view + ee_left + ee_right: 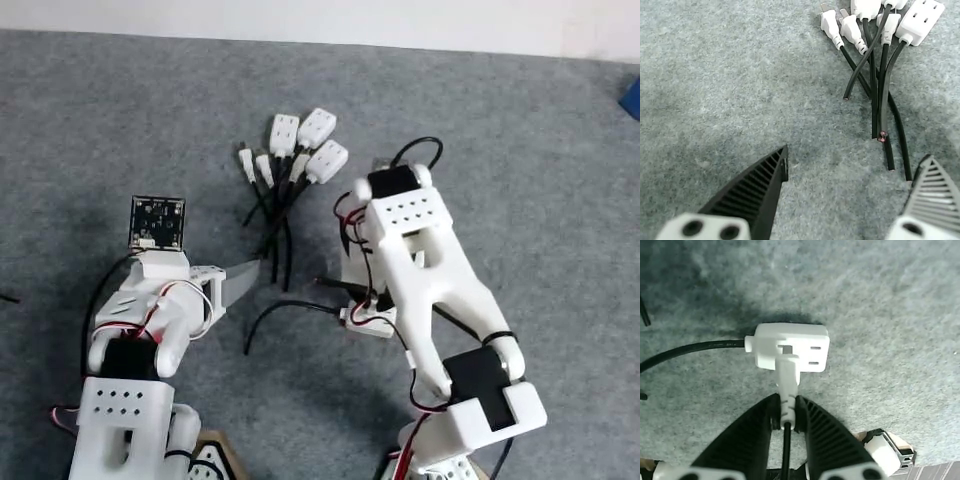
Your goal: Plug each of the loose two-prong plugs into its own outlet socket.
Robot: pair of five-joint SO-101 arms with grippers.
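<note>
My right gripper point(788, 402) is shut on a white two-prong plug point(788, 374) by its cable end. The plug's front is over the top face of a white outlet socket point(790, 346) lying on the carpet; a metal prong shows. In the high view that socket point(366, 320) peeks out under the right arm point(425, 270). My left gripper point(857, 156) stands open over bare carpet, short of a bundle of black cables. At the bundle's far end lie loose plugs point(830, 23) point(850, 28) and sockets point(921, 17). The high view shows the plugs point(255, 164) beside three sockets point(316, 128).
Grey carpet point(110, 120) covers the whole work area. Cut cable ends point(882, 136) fan out toward the left gripper. A black cable point(285, 310) runs left from the socket under the held plug. A small circuit board point(158, 221) sits on the left arm.
</note>
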